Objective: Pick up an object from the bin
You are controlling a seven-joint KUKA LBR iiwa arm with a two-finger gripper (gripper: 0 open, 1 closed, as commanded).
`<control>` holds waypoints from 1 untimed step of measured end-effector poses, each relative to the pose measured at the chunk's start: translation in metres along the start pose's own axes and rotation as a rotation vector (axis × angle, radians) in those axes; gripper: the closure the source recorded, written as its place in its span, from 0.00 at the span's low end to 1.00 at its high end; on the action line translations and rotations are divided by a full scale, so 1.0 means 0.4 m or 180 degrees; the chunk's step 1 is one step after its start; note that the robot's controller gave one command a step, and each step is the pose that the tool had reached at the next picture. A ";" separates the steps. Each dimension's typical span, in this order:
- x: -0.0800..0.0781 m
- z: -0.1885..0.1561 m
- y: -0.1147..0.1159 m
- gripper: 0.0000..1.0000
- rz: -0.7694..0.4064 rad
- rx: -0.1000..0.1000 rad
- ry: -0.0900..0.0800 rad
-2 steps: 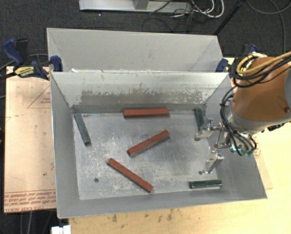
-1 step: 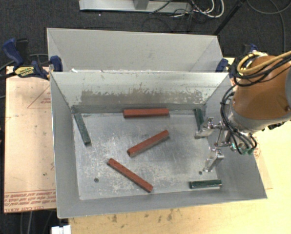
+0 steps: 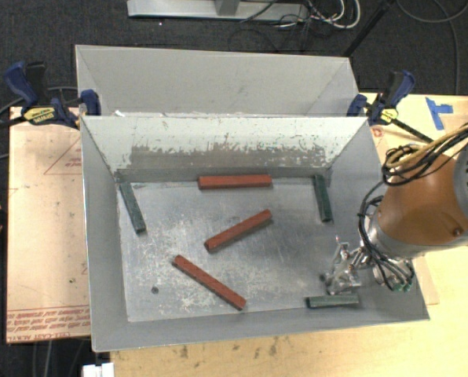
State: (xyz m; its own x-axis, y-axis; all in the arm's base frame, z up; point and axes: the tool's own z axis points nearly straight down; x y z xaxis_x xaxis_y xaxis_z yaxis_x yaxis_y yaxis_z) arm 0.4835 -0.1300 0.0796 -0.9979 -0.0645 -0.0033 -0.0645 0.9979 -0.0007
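Observation:
My gripper (image 3: pixel 340 277) hangs low in the bin's front right corner, just above a short dark green bar (image 3: pixel 333 302) that lies flat along the front wall. Nothing shows between its metal fingers. Another dark green bar (image 3: pixel 322 198) lies along the right side further back. A reddish-brown bar (image 3: pixel 239 231) lies slanted in the middle of the bin floor, well to the left of the gripper.
A longer reddish-brown bar (image 3: pixel 208 282) lies slanted at the front centre, a third (image 3: pixel 235 182) along the back wall, and a dark green bar (image 3: pixel 130 208) at the left wall. The arm with its orange cover and cables overhangs the right rim.

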 end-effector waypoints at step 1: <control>0.000 0.000 0.000 1.00 -0.0003 0.0000 0.0000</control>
State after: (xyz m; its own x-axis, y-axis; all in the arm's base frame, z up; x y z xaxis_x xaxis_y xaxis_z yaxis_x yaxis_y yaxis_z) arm 0.4835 -0.1299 0.0796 -0.9979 -0.0654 -0.0034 -0.0654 0.9979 -0.0008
